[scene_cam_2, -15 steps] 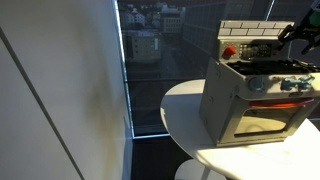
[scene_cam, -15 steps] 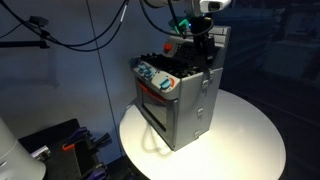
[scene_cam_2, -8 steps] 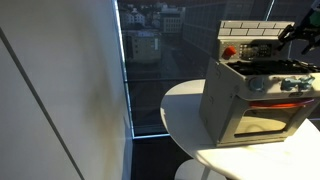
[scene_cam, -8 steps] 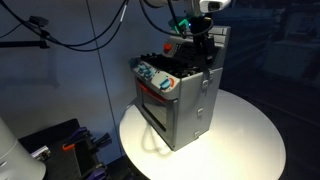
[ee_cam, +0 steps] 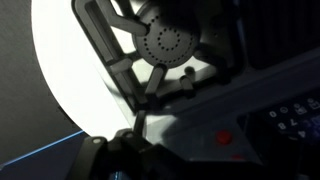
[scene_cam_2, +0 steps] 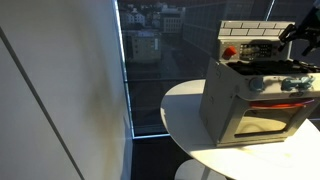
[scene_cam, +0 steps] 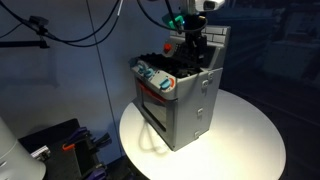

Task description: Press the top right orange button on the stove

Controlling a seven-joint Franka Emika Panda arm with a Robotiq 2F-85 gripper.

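The small grey toy stove (scene_cam: pixel 186 105) stands on a round white table (scene_cam: pixel 250 135). It also shows in the other exterior view (scene_cam_2: pixel 245 95), with its brick-pattern back wall (scene_cam_2: pixel 255 33) and a small red button (scene_cam_2: pixel 229 50). My gripper (scene_cam: pixel 197 50) hangs over the back of the stove top, close to the back wall and its red-orange button (scene_cam: pixel 168 44); its fingers are wide open. It shows at the right edge in an exterior view (scene_cam_2: pixel 301 32). The wrist view is dark; it shows a black burner (ee_cam: pixel 166 46) and one red button (ee_cam: pixel 222 138).
Teal knobs (scene_cam: pixel 150 72) sit above the oven door (scene_cam: pixel 155 108). Cables hang at the back left (scene_cam: pixel 70 30). Dark equipment lies on the floor (scene_cam: pixel 60 145). A window wall stands beside the table (scene_cam_2: pixel 150 60).
My gripper has shifted slightly over the rear of the stove top, a little away from the back wall. The stove has not moved.
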